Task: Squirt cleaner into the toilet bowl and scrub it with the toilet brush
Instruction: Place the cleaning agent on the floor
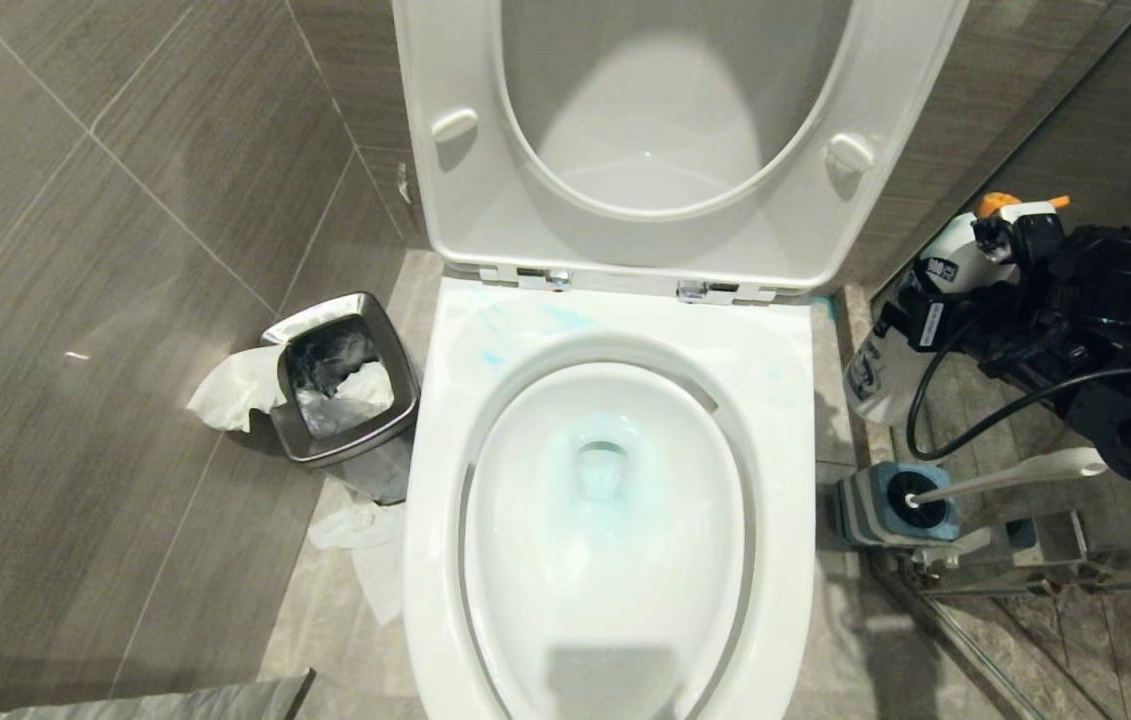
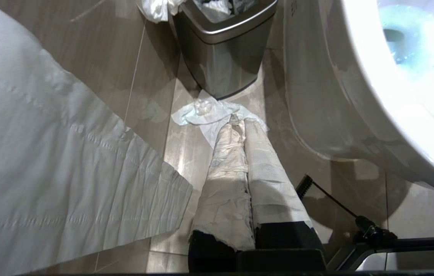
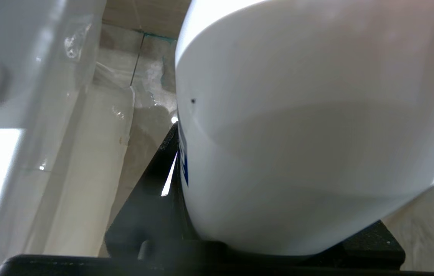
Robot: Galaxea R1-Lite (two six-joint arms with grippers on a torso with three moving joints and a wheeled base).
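Cleaner (image 1: 601, 462) already tints the bowl (image 1: 775, 420); right gripper (image 1: 935, 300) grips the bottle (image 1: 945, 265), left gripper (image 2: 244, 126) pinched closed, brush (image 1: 1000, 478) unused in its holder (image 1: 875, 505); scrubbing remains.

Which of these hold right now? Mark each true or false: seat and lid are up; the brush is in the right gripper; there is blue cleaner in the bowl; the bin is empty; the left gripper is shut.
1. Seat and lid are up. True: the seat stands raised behind the bowl.
2. The brush is in the right gripper. False: the brush sits in its holder on the floor; the right gripper holds a white spray bottle.
3. Blue cleaner is in the bowl. True: cleaner tints the water.
4. The bin is empty. False: the bin holds crumpled paper.
5. The left gripper is shut. True: the left gripper has its wrapped fingers together.
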